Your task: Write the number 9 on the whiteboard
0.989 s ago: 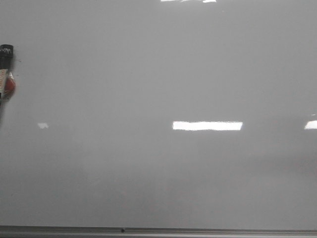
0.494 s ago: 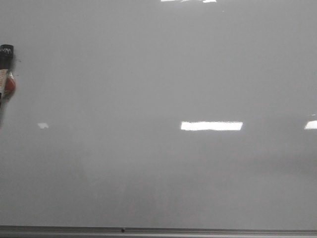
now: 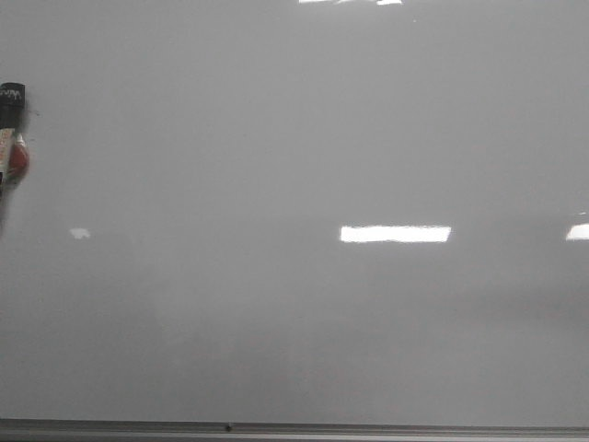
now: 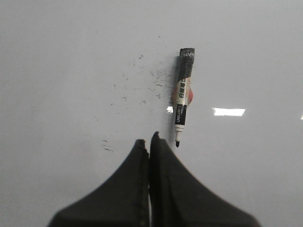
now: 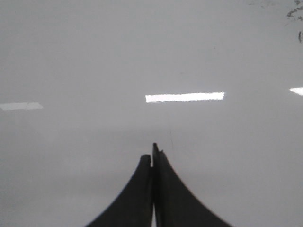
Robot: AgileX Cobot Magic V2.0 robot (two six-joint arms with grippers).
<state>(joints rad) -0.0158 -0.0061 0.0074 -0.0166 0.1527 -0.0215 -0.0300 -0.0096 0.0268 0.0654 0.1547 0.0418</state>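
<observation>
Uncapped, marker point(image 4: 182, 98) lies on whiteboard point(image 4: 71, 71) (no 9 drawn)

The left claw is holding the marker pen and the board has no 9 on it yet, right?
Not quite. In the left wrist view the left claw is shut on nothing; the marker pen lies loose on the board beside it. No 9 shows yet.

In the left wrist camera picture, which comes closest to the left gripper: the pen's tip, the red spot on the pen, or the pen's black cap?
From the left gripper, along the marker lying on the whiteboard:
1. Pen tip, just beside the fingertips.
2. Red spot, midway along the barrel.
3. Black cap, at the far end.
</observation>
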